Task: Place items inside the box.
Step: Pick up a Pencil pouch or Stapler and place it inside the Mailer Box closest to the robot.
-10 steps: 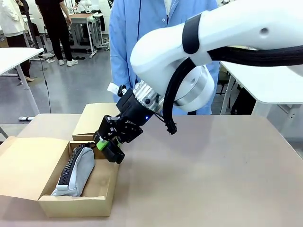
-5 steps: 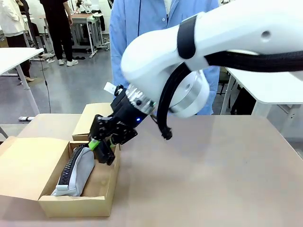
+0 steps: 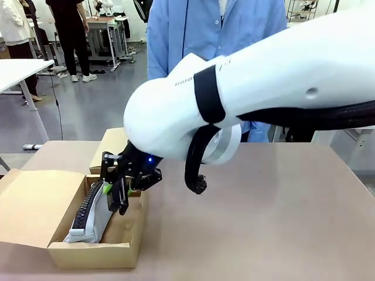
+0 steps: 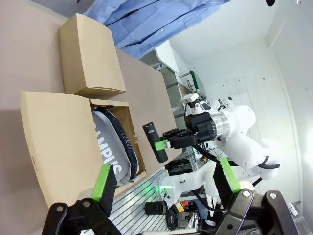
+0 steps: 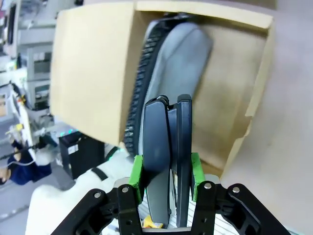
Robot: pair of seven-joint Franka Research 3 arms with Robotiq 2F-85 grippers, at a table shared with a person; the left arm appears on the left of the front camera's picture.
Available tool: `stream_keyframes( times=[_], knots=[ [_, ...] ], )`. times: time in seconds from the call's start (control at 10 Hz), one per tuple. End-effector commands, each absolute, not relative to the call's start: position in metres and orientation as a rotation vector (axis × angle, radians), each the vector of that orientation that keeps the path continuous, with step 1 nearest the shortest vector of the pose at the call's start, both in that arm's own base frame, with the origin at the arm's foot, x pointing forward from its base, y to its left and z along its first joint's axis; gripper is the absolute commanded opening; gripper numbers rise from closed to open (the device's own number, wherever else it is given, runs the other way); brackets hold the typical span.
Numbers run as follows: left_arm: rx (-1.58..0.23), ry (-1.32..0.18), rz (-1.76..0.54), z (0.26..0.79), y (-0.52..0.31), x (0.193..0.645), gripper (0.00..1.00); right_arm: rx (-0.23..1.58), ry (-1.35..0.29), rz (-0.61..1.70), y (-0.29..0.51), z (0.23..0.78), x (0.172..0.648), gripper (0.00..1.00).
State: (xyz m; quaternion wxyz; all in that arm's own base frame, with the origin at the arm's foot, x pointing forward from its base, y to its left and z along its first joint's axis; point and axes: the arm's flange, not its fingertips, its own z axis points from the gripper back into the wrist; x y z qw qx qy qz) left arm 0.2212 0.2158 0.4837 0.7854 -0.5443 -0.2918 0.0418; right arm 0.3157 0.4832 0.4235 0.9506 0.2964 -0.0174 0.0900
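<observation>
An open cardboard box [image 3: 94, 256] sits at the table's front left, with a grey zip pouch [image 3: 95, 219] lying inside. My right gripper [image 3: 111, 188] reaches across from the right. It is shut on a black stapler [image 3: 117, 199] that hangs over the box, just above the pouch's right side. In the right wrist view the stapler [image 5: 159, 132] stands between the green pads of the right gripper [image 5: 167, 171], above the pouch [image 5: 173, 63] and box [image 5: 234, 63]. The left gripper [image 4: 165, 178] is open and holds nothing. Its view shows the pouch [image 4: 105, 142], printed "CAMPUS", and the held stapler [image 4: 155, 143].
The box's wide flap [image 3: 32, 205] lies open to the left. A smaller cardboard box [image 3: 114, 146] stands just behind the open box. A person in a blue coat [image 3: 217, 29] stands at the far side. Bare tabletop [image 3: 263, 222] stretches to the right.
My right arm has swung left and lower with the stapler, from over the box's right wall to above the pouch inside. The pouch and box stay put.
</observation>
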Motion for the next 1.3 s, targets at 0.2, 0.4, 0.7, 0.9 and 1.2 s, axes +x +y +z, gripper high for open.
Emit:
stream_keyframes(
  times=[0.2, 0.4, 0.7, 0.9, 1.2],
  knots=[
    [-1.193, -0.656, 0.075, 0.486, 0.215, 0.221, 1.00, 0.571, -0.037, 0.103, 0.507, 0.412, 0.332, 0.43],
    [-1.193, -0.656, 0.075, 0.486, 0.215, 0.221, 1.00, 0.576, -0.023, 0.117, 0.506, 0.412, 0.334, 0.43],
    [-1.193, -0.656, 0.075, 0.486, 0.215, 0.221, 1.00, 0.572, 0.018, 0.132, 0.505, 0.409, 0.334, 0.98],
    [-1.193, -0.656, 0.075, 0.486, 0.215, 0.221, 1.00, 0.575, 0.018, 0.127, 0.504, 0.408, 0.335, 1.00],
    [-1.193, -0.656, 0.075, 0.486, 0.215, 0.221, 1.00, 0.587, 0.019, 0.114, 0.499, 0.406, 0.335, 1.00]
  ],
)
